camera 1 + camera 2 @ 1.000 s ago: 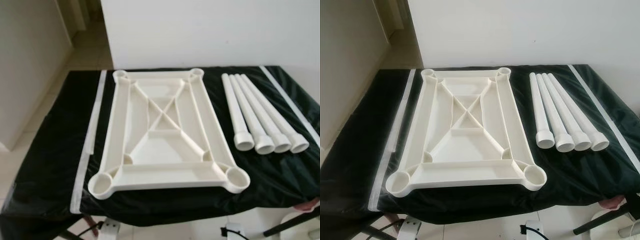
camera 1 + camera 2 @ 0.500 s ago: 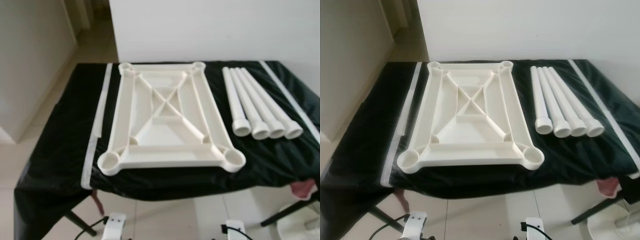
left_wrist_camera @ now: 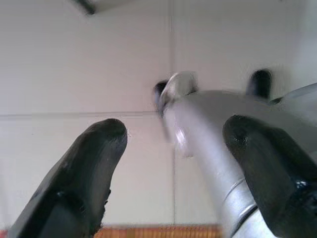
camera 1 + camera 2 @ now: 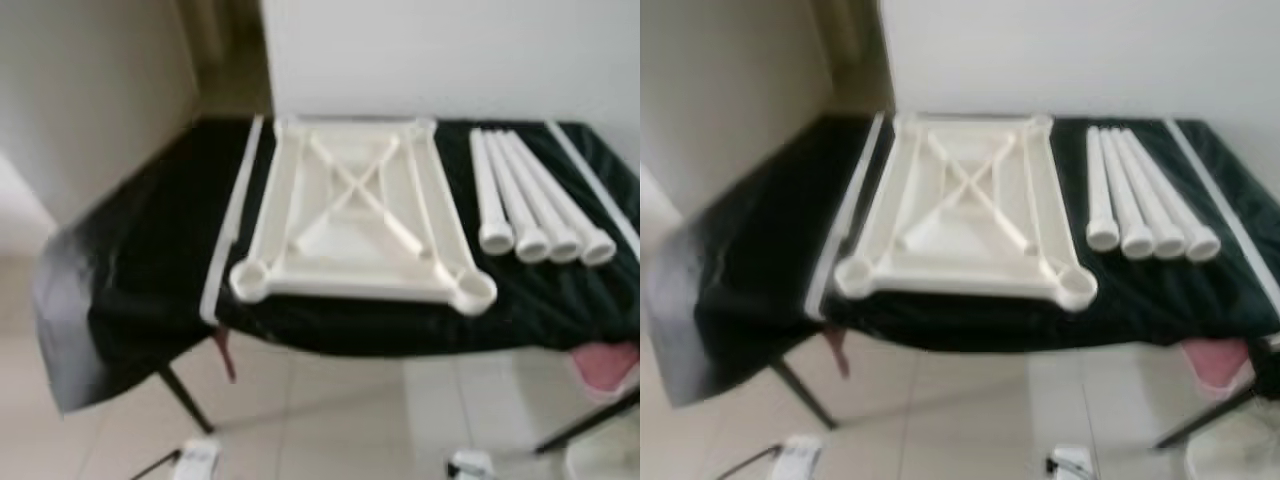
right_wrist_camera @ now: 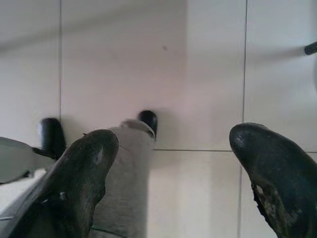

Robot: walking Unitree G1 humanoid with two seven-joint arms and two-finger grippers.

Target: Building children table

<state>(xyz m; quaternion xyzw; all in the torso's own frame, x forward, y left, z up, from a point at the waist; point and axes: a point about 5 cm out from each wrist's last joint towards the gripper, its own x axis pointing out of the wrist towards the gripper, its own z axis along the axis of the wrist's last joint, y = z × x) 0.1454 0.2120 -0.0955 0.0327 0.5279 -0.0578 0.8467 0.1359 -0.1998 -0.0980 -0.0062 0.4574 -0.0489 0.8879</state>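
Step in hand: backing away from the worktop. No assembly has begun. The head views are blurred and take in the whole worktop (image 4: 120, 270) from a standoff position.

Parts:
- The tabletop (image 4: 360, 215) lies underside up on the black cover, ribs and four corner sockets facing upward.
- Four legs (image 4: 535, 205) lie side by side, touching, near the tabletop on its right, their flared ends toward the robot.

Claws:
- The left claw (image 3: 173, 178) hangs beside the robot's leg, pointing at the tiled floor (image 5: 148, 64). Its fingers are spread wide and hold nothing.
- The right claw (image 5: 173, 173) hangs likewise, fingers spread wide, holding nothing.

Next move (judgement): close in on the near edge, raise the right claw to the nearest leg, and grip it along the shaft. The leg must then be stood upright and pressed into a corner socket; the near right socket (image 4: 476, 291) is the shortest reach.

Edges and room:
- The near sockets sit close to the front edge of the worktop; a downward push there could tip or slide the tabletop.
- The cover drapes loosely over the left corner and could snag.
- Slanted worktop supports (image 4: 185, 400) and a pink object (image 4: 605, 362) occupy the floor below; keep the feet back from them.
- Open worktop lies left of the tabletop.
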